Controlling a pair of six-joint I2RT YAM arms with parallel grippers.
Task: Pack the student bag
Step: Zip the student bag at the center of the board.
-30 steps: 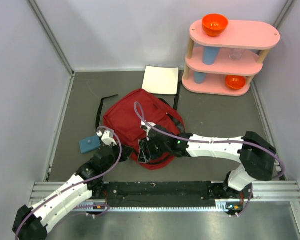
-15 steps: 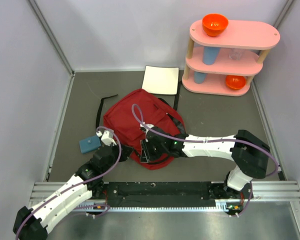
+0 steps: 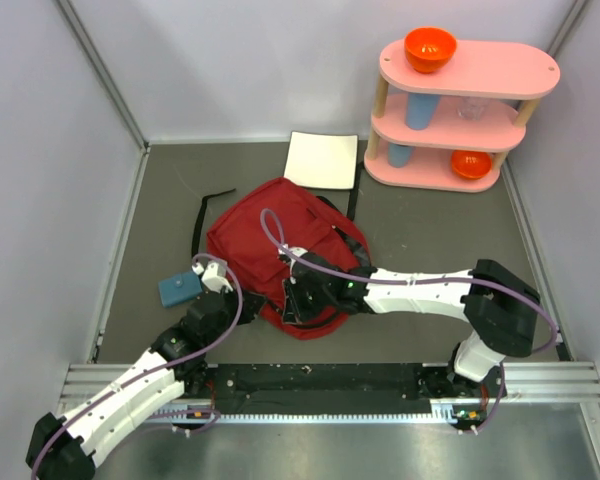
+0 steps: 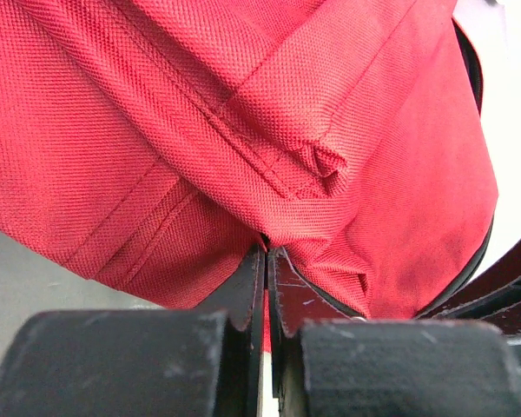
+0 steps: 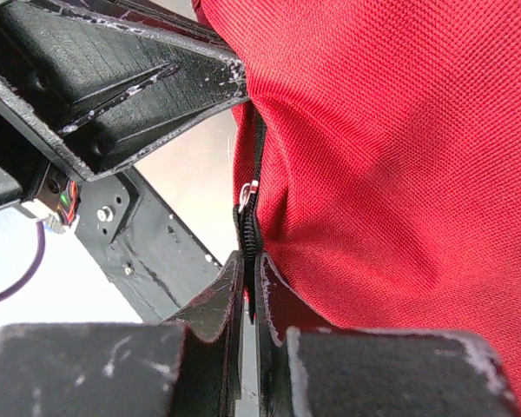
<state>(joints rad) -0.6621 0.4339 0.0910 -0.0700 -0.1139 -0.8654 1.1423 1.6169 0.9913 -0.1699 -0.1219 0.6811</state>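
The student bag (image 3: 270, 235), a dark red fabric backpack with black straps, lies on the grey table. At its near left edge my left gripper (image 3: 242, 298) is shut on a fold of red fabric (image 4: 313, 165), the cloth pinched between the closed jaws (image 4: 267, 254). My right gripper (image 3: 288, 300) reaches across from the right to the bag's near edge. It is shut on the black zipper tape (image 5: 250, 234), just below a small silver zip pull (image 5: 246, 193). Red bag cloth (image 5: 399, 156) fills the right side of the right wrist view.
A teal box (image 3: 180, 288) lies left of the bag beside my left arm. A white flat sheet (image 3: 322, 160) sits behind the bag. A pink three-tier shelf (image 3: 460, 110) with orange bowls and blue cups stands back right. A black strap (image 3: 202, 215) trails left.
My right gripper has slid slightly left along the bag's near edge and closed on the zipper tape. The left gripper and bag have stayed put.
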